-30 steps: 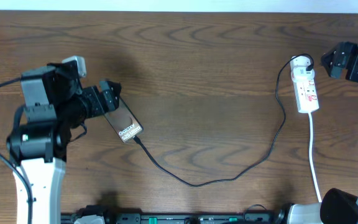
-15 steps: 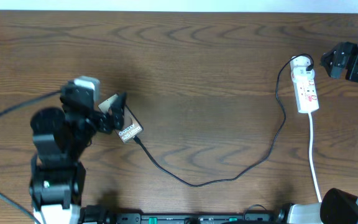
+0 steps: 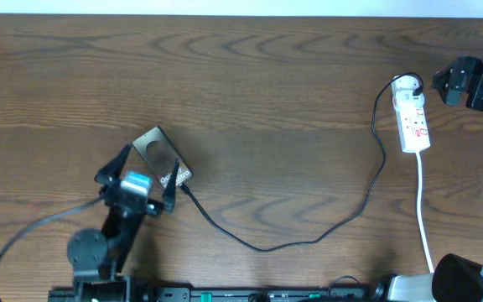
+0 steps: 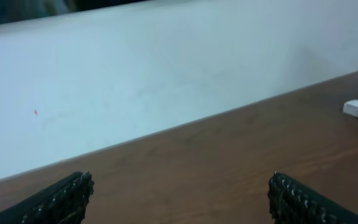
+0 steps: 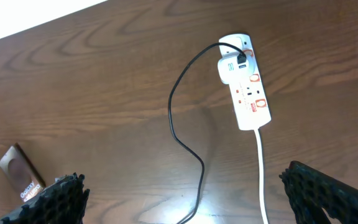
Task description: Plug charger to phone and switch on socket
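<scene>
The phone (image 3: 153,145) lies flat at the left of the overhead view, a little below the middle, tilted so that its lettered end points to the lower right. The charger (image 3: 262,249) meets that end with its small plug; whether the plug is fully seated cannot be told. From there the thin black cable sags toward the bottom centre, then climbs on the right side to the top end of the socket (image 3: 414,119), where it joins a white adapter (image 3: 405,84). The socket sits in the upper right, lengthwise up and down the frame, with red marks on its face; the position of its switches cannot be read. Its white cord (image 3: 426,226) runs down to the lower right.

The left gripper (image 3: 147,168) hangs over the phone's lower left side with its jaws spread wide and nothing between them; its wrist view shows only the tabletop, a white wall (image 4: 166,74) and, at the right edge, part of the socket.

The right gripper (image 3: 444,84) is at the right edge, just beside the socket's top end and apart from it, jaws fully spread and empty.

All rests on a brown wooden table (image 3: 267,75).
</scene>
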You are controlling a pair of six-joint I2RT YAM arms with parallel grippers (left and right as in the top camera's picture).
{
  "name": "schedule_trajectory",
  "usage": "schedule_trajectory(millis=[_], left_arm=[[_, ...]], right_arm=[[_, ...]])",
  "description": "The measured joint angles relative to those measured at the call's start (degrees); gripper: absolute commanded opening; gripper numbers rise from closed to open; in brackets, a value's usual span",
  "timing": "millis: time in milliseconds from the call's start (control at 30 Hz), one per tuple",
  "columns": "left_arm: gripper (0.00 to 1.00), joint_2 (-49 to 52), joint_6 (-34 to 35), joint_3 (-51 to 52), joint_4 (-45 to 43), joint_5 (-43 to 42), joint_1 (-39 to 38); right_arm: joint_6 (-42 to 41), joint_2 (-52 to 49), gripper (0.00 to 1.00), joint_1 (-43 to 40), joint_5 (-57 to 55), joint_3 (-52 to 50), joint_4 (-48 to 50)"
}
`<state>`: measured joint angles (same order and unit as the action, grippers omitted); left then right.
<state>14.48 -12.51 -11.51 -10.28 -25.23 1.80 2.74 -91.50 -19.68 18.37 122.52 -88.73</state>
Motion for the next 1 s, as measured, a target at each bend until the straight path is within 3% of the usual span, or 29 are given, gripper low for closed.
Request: schedule_trajectory(millis=[133,300,667,1000], left_arm=[[0.92,-7.3,0.0,8.2,-3.7,0.1,0.0],[0.91,-13.7,0.0,11.2,4.1,1.9,0.0],[0.92,-13.9,7.5,10.3,11.8,16.3,0.1],[0.92,-13.9,8.5,10.2,12.0,18.6,0.1]], right_arm=[[0.0,0.0,0.99,0.0,0.0,0.0,0.0],[0.0,0.0,0.99,0.0,0.0,0.0,0.0],[0.0,0.0,0.99,0.0,0.0,0.0,0.0],[0.0,0.0,0.99,0.0,0.0,0.0,0.0]])
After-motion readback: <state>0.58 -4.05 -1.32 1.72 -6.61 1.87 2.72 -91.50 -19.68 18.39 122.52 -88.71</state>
